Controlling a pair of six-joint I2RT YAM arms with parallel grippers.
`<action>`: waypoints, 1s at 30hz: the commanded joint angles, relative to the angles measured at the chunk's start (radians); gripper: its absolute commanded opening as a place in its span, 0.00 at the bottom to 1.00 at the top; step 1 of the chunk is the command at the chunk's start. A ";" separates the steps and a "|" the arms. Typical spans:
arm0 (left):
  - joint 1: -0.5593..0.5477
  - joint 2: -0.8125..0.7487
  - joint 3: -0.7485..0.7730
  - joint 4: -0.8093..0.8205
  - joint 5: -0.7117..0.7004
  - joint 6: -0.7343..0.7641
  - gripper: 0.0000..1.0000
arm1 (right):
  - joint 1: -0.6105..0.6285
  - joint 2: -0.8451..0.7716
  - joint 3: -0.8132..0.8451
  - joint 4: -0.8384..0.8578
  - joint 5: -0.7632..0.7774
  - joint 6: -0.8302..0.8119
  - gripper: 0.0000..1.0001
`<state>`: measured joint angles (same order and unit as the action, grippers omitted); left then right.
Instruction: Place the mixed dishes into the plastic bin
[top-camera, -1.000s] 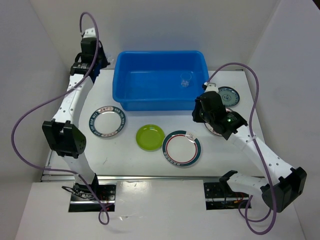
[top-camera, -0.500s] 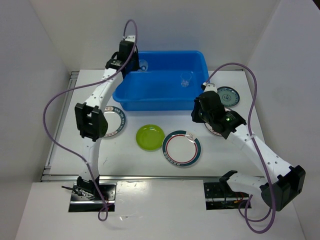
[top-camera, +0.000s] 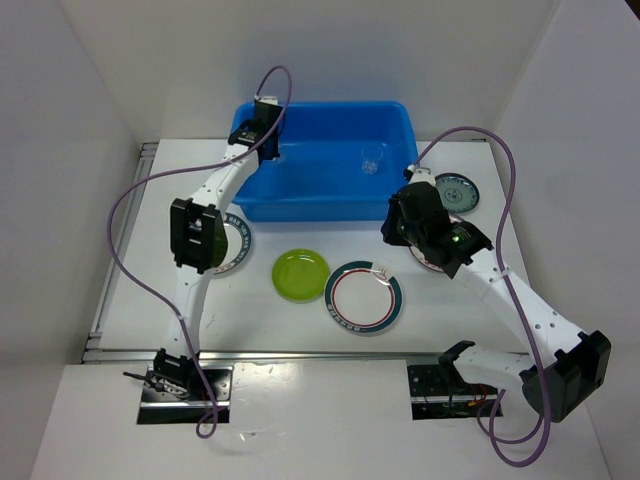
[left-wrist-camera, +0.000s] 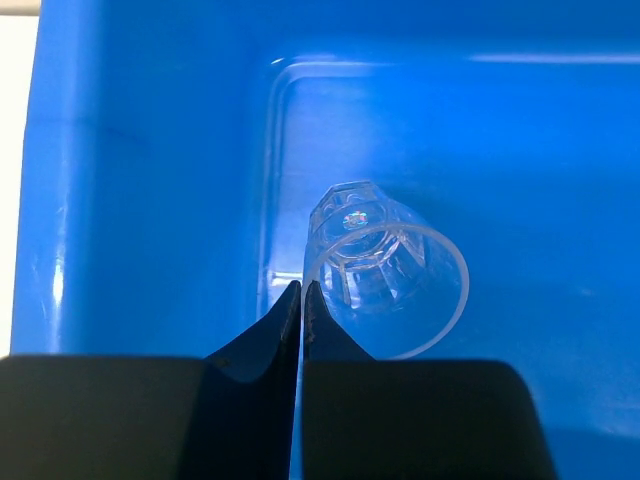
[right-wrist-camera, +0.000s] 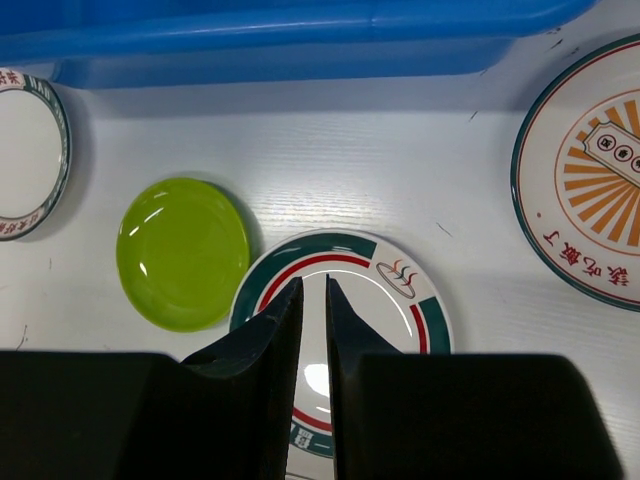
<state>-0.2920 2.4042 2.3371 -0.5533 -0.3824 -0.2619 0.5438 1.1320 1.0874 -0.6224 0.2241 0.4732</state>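
The blue plastic bin (top-camera: 300, 195) stands at the back centre, with one clear cup (top-camera: 371, 158) upright inside at its right. My left gripper (top-camera: 264, 128) is over the bin's back-left corner, shut on the rim of a second clear cup (left-wrist-camera: 385, 270) that hangs above the bin floor (left-wrist-camera: 560, 180). My right gripper (top-camera: 397, 228) is shut and empty, hovering behind the teal-and-red rimmed white plate (right-wrist-camera: 385, 300). The lime-green plate (top-camera: 300, 274) lies left of that plate (top-camera: 363, 297). Another teal-rimmed white plate (top-camera: 222, 248) lies partly under my left arm.
The orange-sunburst plate (right-wrist-camera: 590, 200) lies at the right, mostly under my right arm in the top view. The small dark teal plate (top-camera: 456, 191) lies beside the bin's right end. White walls enclose the table on three sides. Purple cables loop off both arms.
My left arm swung right from outside the bin's left end to over its back-left corner, carrying the cup. My right arm barely moved.
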 joint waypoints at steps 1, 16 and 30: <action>-0.001 0.030 0.044 0.035 -0.084 0.035 0.00 | 0.008 -0.021 -0.003 -0.011 0.015 0.013 0.20; 0.070 0.064 0.053 0.035 -0.032 -0.006 0.39 | 0.008 -0.003 0.006 -0.020 0.034 0.004 0.20; 0.100 -0.040 0.186 0.004 0.178 -0.054 0.78 | 0.008 -0.071 -0.113 0.003 -0.092 -0.005 0.25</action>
<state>-0.2016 2.4737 2.4294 -0.5648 -0.2935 -0.2790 0.5446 1.0912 0.9981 -0.6224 0.1547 0.4744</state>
